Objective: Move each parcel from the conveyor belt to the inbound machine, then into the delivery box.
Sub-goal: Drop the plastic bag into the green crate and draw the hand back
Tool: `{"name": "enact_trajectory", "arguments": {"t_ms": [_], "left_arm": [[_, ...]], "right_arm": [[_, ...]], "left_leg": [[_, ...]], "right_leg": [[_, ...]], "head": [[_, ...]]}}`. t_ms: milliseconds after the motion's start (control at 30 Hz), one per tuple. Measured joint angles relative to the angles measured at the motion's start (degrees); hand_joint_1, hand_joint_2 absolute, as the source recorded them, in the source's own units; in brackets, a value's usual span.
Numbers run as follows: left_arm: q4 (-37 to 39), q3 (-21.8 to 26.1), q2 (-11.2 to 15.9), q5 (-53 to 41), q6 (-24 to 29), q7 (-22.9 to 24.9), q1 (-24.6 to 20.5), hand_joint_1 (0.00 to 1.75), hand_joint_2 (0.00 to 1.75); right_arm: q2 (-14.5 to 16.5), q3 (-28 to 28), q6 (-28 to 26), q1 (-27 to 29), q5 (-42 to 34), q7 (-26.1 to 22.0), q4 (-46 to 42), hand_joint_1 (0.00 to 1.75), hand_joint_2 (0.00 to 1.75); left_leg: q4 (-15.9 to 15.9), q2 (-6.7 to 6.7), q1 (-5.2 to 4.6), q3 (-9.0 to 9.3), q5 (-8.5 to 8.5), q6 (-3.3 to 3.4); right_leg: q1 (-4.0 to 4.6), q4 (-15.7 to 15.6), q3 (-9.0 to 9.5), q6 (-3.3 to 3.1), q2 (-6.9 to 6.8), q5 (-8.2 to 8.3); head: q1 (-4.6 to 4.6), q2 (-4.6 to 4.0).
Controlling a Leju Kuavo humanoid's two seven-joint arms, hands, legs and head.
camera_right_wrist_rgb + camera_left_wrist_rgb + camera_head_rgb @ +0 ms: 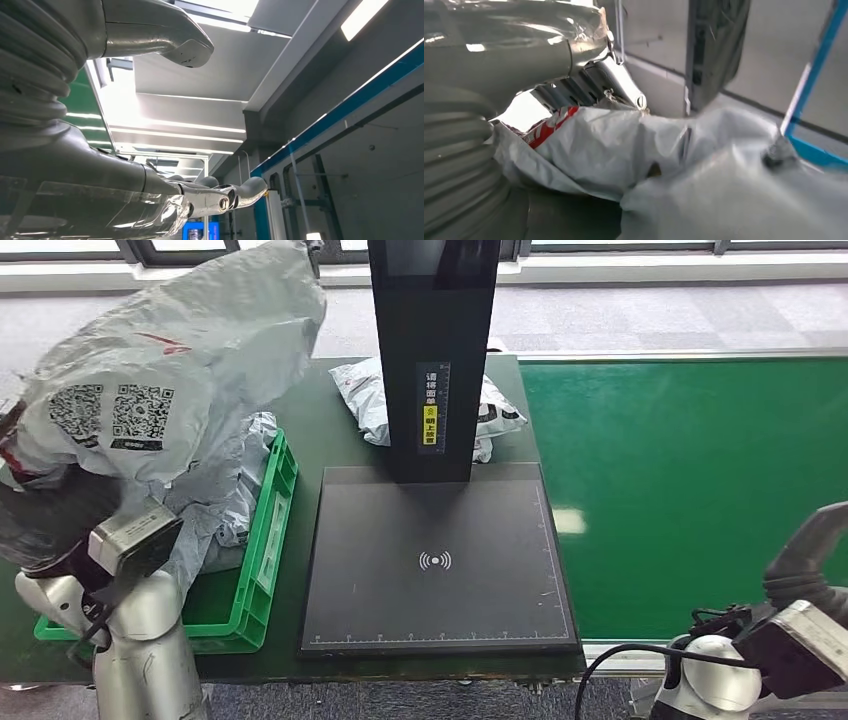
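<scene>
the left hand (524, 55) grips a grey parcel (170, 370) above the green delivery box (265, 540) at 9 o'clock of the inbound machine (440, 560), its long axis tilting toward 1 o'clock. the right hand (150, 150) is spread and holds nothing. 1 more parcel (495, 410) lies behind the machine's post at 12 o'clock.

The head view looks forward and down on the scanner (437, 560), crate (262, 540) and belt (690, 490). The left wrist view sits close behind the left hand (589, 75), against the grey parcel (664, 150) the head view also shows. The right wrist view faces up past the right hand (210, 197) to the ceiling (200, 75).
</scene>
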Motion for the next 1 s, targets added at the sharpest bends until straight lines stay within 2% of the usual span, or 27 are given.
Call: {"name": "enact_trajectory", "arguments": {"t_ms": [200,267,367,433,700,1000], "left_arm": [[-2.9,6.4,-0.4,1.5,0.0,-0.3,-0.7,1.75,1.75],[-1.9,8.4,-0.5,-2.6,0.0,2.8,-1.0,1.75,1.75],[4.9,11.0,-0.5,-14.6,-0.2,13.3,-2.1,1.75,1.75],[9.0,12.2,-0.3,-18.3,-0.3,16.8,-2.4,1.75,1.75],[23.3,13.6,1.9,-24.6,-0.3,24.7,-4.4,1.75,1.75],[31.1,13.8,3.7,-26.2,-0.6,26.4,-5.0,1.75,1.75]], "right_arm": [[0.0,0.0,0.0,0.0,0.2,0.0,0.0,0.0,1.75],[0.0,0.0,0.0,0.0,0.3,0.0,0.0,0.0,1.75],[0.0,0.0,0.0,0.0,0.5,0.0,0.0,0.0,1.75],[0.0,0.0,0.0,0.0,0.6,0.0,0.0,0.0,1.75],[0.0,0.0,0.0,0.0,1.1,0.0,0.0,0.0,1.75],[0.0,0.0,0.0,0.0,1.2,0.0,0.2,0.0,1.75]], "left_leg": [[0.0,-0.01,0.0,0.0,-0.01,-0.01],[0.0,-0.02,-0.01,0.02,-0.01,0.0],[0.0,-0.11,-0.03,0.04,0.0,0.0],[0.0,-0.08,-0.03,0.04,0.01,-0.03],[0.0,-0.05,-0.02,0.06,0.03,-0.06],[0.0,-0.05,-0.02,0.06,0.01,-0.06]], "right_leg": [[0.0,0.0,0.01,-0.01,-0.02,-0.03],[-0.02,0.0,0.01,0.01,-0.03,-0.05],[-0.01,0.0,0.1,0.0,-0.12,-0.05],[0.04,0.0,0.07,-0.04,-0.08,0.01],[0.03,0.0,0.08,-0.05,-0.05,0.02],[0.03,0.0,0.07,-0.06,-0.04,-0.02]], "head": [[0.0,0.0],[-0.01,0.0],[-0.01,0.0],[-0.01,0.0],[0.0,0.0],[0.01,0.0]]}}
